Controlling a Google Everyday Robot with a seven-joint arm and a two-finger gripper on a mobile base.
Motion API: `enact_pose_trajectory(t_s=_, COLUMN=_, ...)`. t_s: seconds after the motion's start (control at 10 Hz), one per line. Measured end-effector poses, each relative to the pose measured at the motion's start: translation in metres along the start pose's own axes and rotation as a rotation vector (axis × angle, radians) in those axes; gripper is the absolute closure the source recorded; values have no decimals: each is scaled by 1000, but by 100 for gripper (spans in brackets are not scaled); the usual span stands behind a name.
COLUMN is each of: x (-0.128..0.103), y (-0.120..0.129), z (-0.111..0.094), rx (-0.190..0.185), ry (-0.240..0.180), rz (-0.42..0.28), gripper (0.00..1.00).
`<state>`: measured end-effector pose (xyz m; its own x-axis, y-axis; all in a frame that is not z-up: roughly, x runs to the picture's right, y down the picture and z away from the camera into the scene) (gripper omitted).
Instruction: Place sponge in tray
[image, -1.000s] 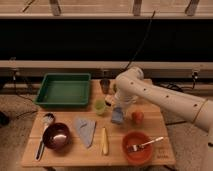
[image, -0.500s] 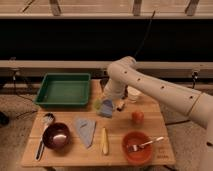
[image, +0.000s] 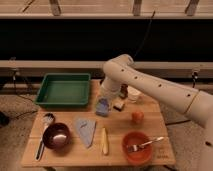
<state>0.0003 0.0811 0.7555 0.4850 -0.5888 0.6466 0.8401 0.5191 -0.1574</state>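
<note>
The small blue-grey sponge (image: 102, 108) is in my gripper (image: 103, 101), which is shut on it from above and holds it over the table just right of the tray's front right corner. The dark-green tray (image: 46, 91) sits at the table's back left and has nothing in it. My white arm reaches in from the right and bends down over the middle of the table.
A beige block with a dark front (image: 118, 105) and a white cup (image: 133, 95) stand right of the gripper. An orange (image: 137, 117), a red bowl with a fork (image: 127, 150), a yellow item (image: 104, 141), a blue-grey cloth (image: 86, 131), a dark bowl (image: 56, 136) and a spoon (image: 44, 131) lie nearer.
My gripper has moved left from beside the beige block toward the tray, carrying the sponge. A green item seen earlier near the tray's corner is now hidden behind the sponge.
</note>
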Motion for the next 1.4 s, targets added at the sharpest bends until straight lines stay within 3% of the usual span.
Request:
enact_pose_trajectory(t_s=0.4, x=5, y=-6, z=-5, rx=19, ry=6, rz=-12, gripper=100)
enact_pose_trajectory(t_s=0.7, x=34, y=-50, z=-25, rx=56, ry=25, rz=-65, gripper=100)
enact_pose_trajectory(t_s=0.9, x=58, y=-93, z=-29, rx=82, ry=30, rz=-109, gripper=100)
enact_pose_trajectory(t_s=1.4, x=59, y=-174, z=-23, rx=142, ry=0, rz=-216, gripper=100)
